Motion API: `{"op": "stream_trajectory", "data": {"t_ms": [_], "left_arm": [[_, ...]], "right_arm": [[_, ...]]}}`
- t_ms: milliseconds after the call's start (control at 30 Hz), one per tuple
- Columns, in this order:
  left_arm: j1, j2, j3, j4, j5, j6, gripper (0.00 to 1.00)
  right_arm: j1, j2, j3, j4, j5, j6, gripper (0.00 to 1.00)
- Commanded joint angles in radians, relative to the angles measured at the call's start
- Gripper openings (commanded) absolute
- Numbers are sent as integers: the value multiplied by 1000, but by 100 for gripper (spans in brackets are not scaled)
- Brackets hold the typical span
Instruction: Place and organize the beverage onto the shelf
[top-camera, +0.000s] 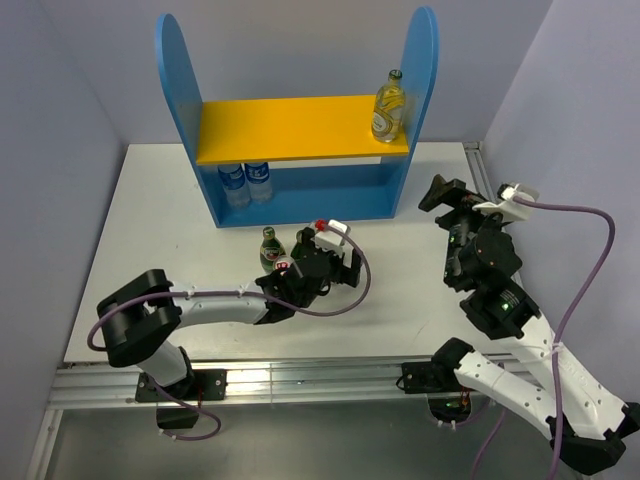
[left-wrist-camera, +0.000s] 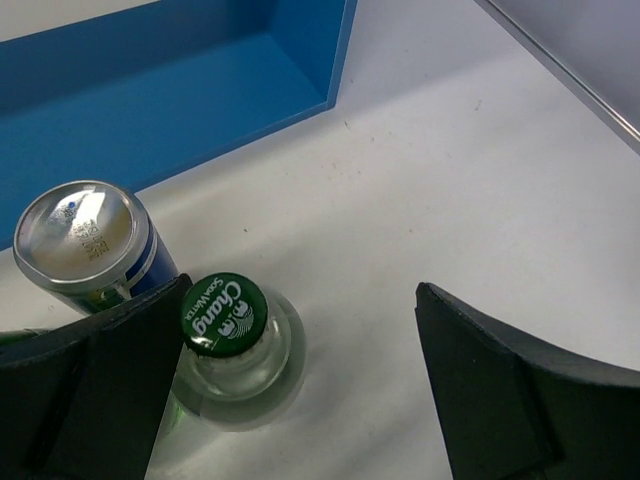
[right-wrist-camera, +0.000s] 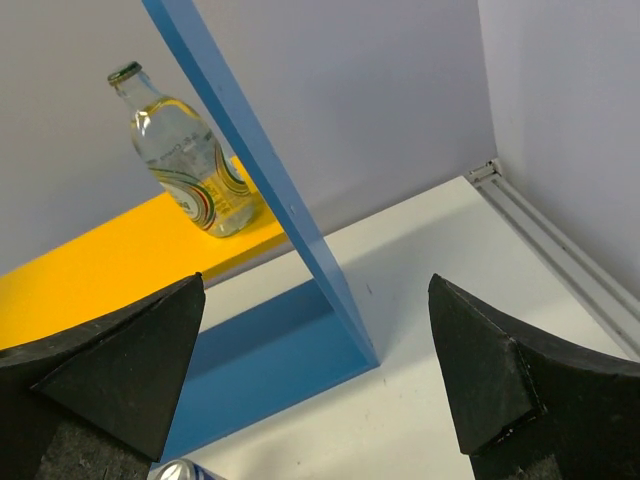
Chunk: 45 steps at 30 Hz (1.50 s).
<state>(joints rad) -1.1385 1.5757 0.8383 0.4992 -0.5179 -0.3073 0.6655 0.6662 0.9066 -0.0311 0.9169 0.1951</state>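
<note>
Chang soda bottle (left-wrist-camera: 225, 318) with a green cap sits between the wide-open jaws of the left gripper (left-wrist-camera: 302, 295), right up against one finger, with a blue-and-silver can (left-wrist-camera: 88, 245) just outside that finger. The right gripper (right-wrist-camera: 316, 285) gapes wide too, holding nothing, with a yellowish bottle (right-wrist-camera: 190, 160) out past its jaws on the yellow board of the shelf (right-wrist-camera: 90, 275)

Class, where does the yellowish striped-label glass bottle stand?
Top view: the bottle stands at the right end of the yellow upper board, beside the blue side panel.

Can (right-wrist-camera: 183, 470) cut by bottom edge; bottle (left-wrist-camera: 235, 345) side behind left end effector (left-wrist-camera: 300, 290) finger.
</note>
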Motion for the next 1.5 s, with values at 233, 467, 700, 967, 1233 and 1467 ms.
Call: {"op": "stream_trajectory", "data": {"t_ms": [233, 467, 700, 967, 1233, 1467], "left_arm": [[-3, 95, 90, 62, -71, -3, 76], [0, 135, 99, 67, -116, -3, 21], [0, 133, 117, 24, -126, -7, 0], [0, 11, 301, -181, -139, 69, 0], [20, -34, 638, -369, -108, 240, 0], [101, 35, 990, -496, -57, 367, 0]], "right_arm": [[6, -77, -15, -73, 14, 72, 100], [6, -96, -20, -78, 25, 73, 100], [6, -106, -29, -75, 37, 73, 100], [8, -128, -37, -67, 45, 75, 100], [6, -152, -46, -58, 54, 75, 100], [6, -160, -54, -49, 57, 76, 100]]}}
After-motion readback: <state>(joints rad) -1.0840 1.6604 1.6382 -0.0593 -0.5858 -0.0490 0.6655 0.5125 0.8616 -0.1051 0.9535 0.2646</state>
